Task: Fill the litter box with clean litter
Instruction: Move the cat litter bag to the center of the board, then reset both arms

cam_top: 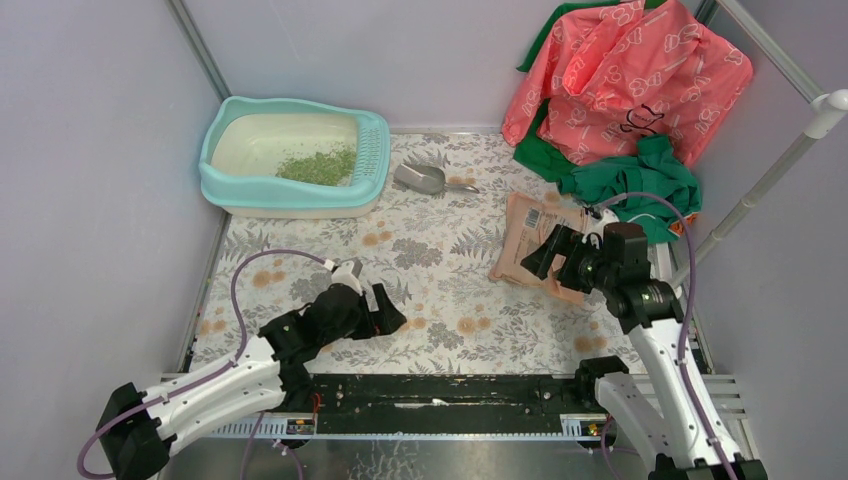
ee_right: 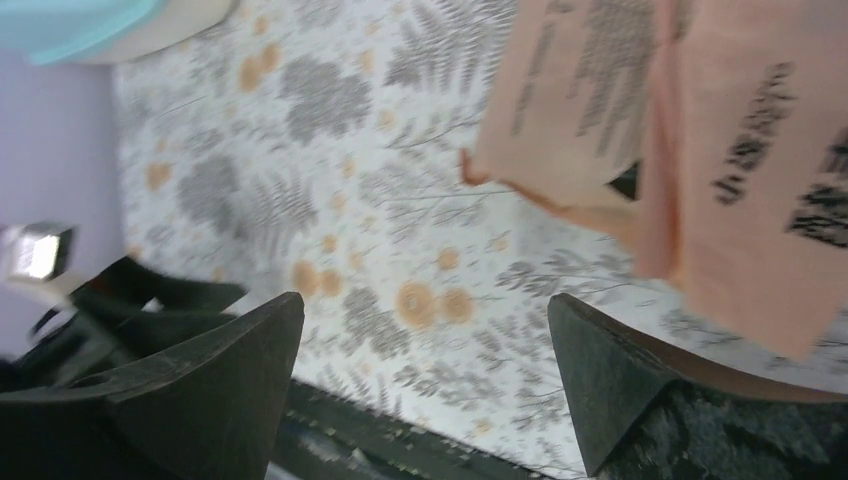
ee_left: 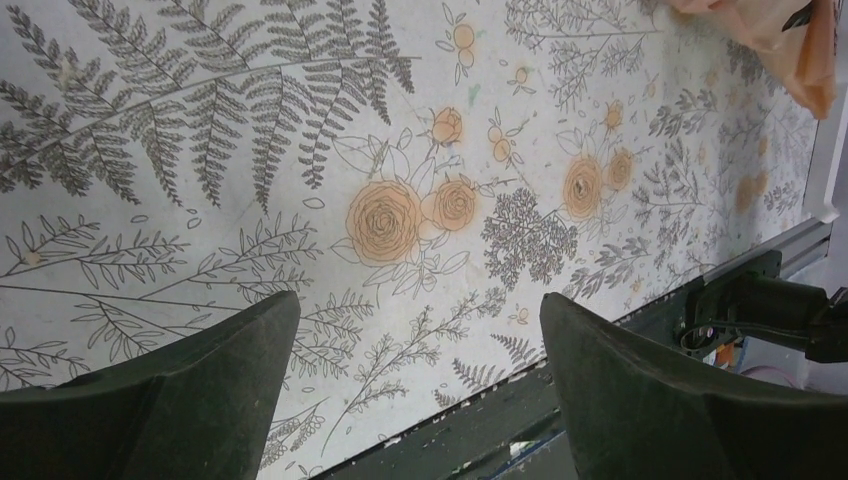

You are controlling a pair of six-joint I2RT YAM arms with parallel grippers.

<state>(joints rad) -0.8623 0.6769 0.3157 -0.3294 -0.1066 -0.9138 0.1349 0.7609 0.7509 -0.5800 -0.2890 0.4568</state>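
Turquoise plastic marks the litter box (cam_top: 226, 186) in the upper left of the overhead view, set against the back wall on the flower-printed surface (cam_top: 440, 290). Its cream inner pan holds the clean litter (cam_top: 318, 167), a thin green grainy patch lying toward the slotted end on the right. Just right of the box a grey scoop (cam_top: 422, 180) lies on the surface with its handle pointing right. My left fingers (cam_top: 385, 306) sit low in the lower left centre, just above the surface. They are spread wide with nothing between them, and my wrist view shows only printed ferns and orange roses in the gap. My right fingers (cam_top: 545, 256) are at centre right, over the near edge of the pink-orange printed bag (cam_top: 525, 245), which lies flat on the surface. They too stand wide apart and grip nothing. In my right wrist view the bag fills the upper right, above and beyond the gap, and I cannot tell whether either finger touches it. Behind it, in the upper right corner, a pink patterned cloth (cam_top: 620, 70) is draped over a green cloth (cam_top: 645, 180).
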